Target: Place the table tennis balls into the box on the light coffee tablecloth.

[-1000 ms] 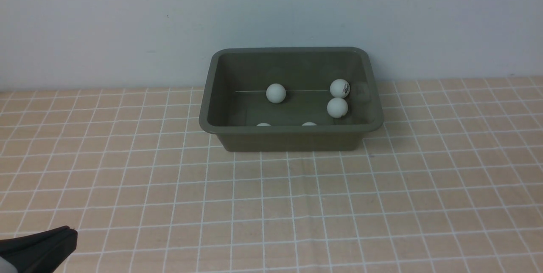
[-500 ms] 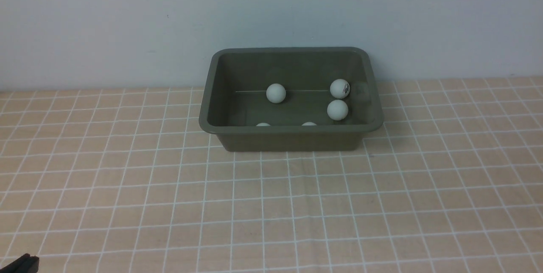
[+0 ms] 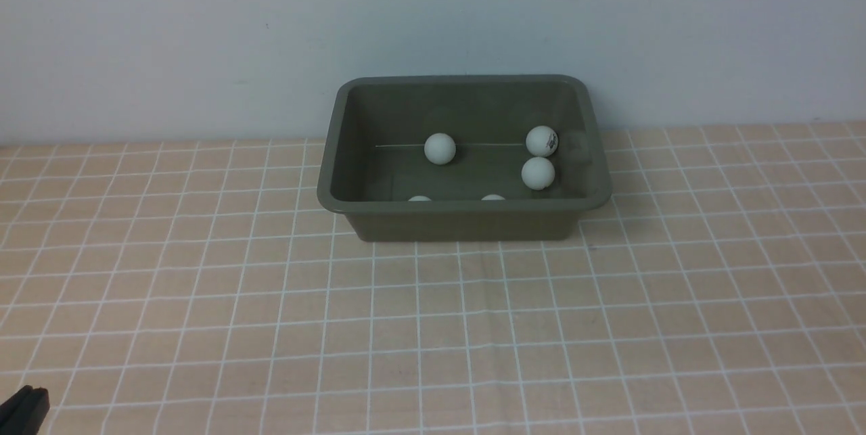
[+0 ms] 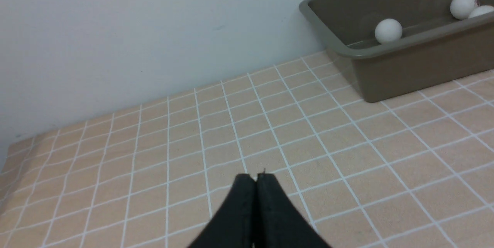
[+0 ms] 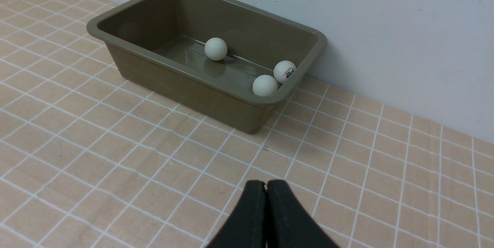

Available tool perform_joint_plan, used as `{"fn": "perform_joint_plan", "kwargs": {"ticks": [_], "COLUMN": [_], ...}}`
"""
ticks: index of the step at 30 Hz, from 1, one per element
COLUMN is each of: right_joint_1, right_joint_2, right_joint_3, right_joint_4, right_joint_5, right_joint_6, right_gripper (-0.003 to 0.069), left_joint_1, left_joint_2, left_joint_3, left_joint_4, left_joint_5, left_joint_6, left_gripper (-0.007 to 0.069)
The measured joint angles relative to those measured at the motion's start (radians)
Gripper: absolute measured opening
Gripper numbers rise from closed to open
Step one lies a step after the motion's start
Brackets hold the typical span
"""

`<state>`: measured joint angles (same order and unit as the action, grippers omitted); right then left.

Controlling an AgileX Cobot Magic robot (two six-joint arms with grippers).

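Inside the box [image 3: 464,208] on the light coffee tablecloth [image 3: 433,313] lay all five table tennis balls [image 3: 440,149]. Both the left gripper [image 4: 255,178] and right gripper [image 5: 266,184] were clenched empty; retreating low and clear of the rim seemed wisest.

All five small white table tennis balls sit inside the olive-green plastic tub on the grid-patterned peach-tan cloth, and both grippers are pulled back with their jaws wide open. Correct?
Not quite. In the wrist views, the left gripper and right gripper both have their black fingers pressed together, so they are shut, not open. The rest holds: the front view shows five small white table tennis balls inside the olive-green plastic tub on the peach-tan grid cloth.
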<state>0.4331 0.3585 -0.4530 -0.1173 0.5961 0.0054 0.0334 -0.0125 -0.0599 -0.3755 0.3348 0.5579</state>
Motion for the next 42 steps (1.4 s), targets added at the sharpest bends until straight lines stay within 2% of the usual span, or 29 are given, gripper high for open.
{"fn": "perform_joint_plan", "kwargs": {"ticks": [4,10,13,19,42], "right_joint_1": [0.000,0.000,0.000,0.000,0.000], "right_joint_2": [0.000,0.000,0.000,0.000,0.000], "right_joint_3": [0.000,0.000,0.000,0.000,0.000], "right_joint_4": [0.000,0.000,0.000,0.000,0.000], "right_joint_5": [0.000,0.000,0.000,0.001,0.001], "right_joint_6": [0.000,0.000,0.000,0.000,0.000], "right_gripper": [-0.0018,-0.0018,-0.0018,-0.0018,-0.0018], "left_joint_1": [0.000,0.000,0.000,0.000,0.000], "left_joint_2": [0.000,0.000,0.000,0.000,0.000], "left_joint_3": [0.015,0.084,0.089,0.089,0.089], "left_joint_4": [0.054,0.211,0.262,0.291,0.275], "left_joint_5": [-0.005,-0.004,-0.004,-0.004,-0.003], "left_joint_6": [-0.083,-0.343,-0.417,-0.436,-0.440], "left_gripper": [-0.0069,-0.0069,-0.0069,-0.0069,-0.0069]}}
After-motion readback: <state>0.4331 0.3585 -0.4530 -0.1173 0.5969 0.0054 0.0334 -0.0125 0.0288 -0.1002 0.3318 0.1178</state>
